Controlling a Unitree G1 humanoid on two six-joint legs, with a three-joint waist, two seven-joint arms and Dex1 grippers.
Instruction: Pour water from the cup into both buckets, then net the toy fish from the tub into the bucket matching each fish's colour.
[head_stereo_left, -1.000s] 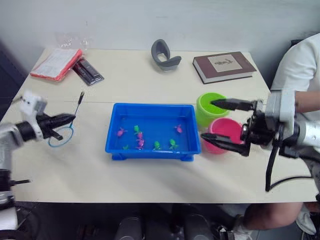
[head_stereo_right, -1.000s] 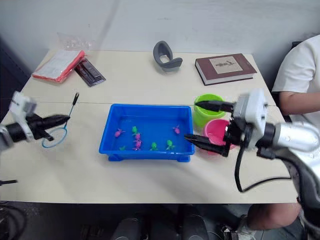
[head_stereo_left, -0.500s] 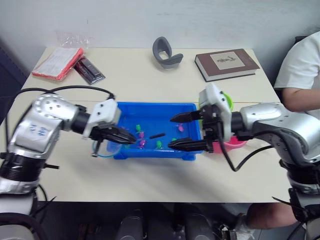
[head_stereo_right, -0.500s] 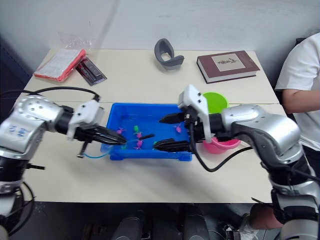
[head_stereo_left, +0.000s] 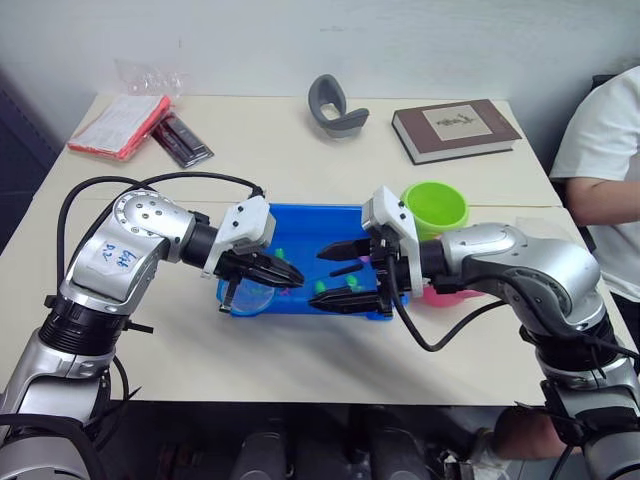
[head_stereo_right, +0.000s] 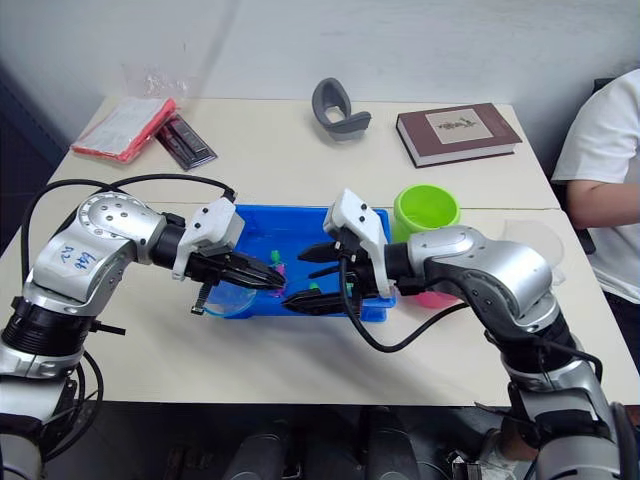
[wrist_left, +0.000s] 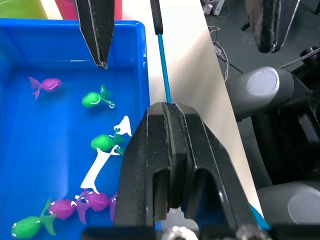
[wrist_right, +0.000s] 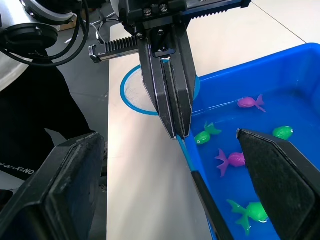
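The tub (head_stereo_left: 300, 215) is a shallow rectangular tray of glossy bright blue plastic, standing at the middle of the smooth cream table (head_stereo_left: 300, 150). Small moulded fish lie on its floor: green fish (wrist_left: 96, 99) and magenta fish (wrist_left: 46, 84).

The left pincer (head_stereo_left: 290, 275) is clamped on the net (wrist_right: 157, 92), its two flat black fingers pressed together on the thin shaft. The handle (wrist_left: 162, 65) is straight, blue near the grip and black at its far end. Its long axis runs across the near rim of the tub, toward the right arm. The round blue-rimmed hoop with fine mesh lies at the tub's near left corner, behind the left fingers.

The right pincer (head_stereo_left: 345, 275) stands wide open over the near right part of the tub, gripping nothing; the handle's black end lies between its fingers.

The lime green bucket (head_stereo_left: 435, 208) and the pink bucket (head_stereo_left: 445, 293) are smooth round pails just beside the tub's right end.

A dark red hardcover book (head_stereo_left: 457, 128) carries a pale label; its writing cannot be read.
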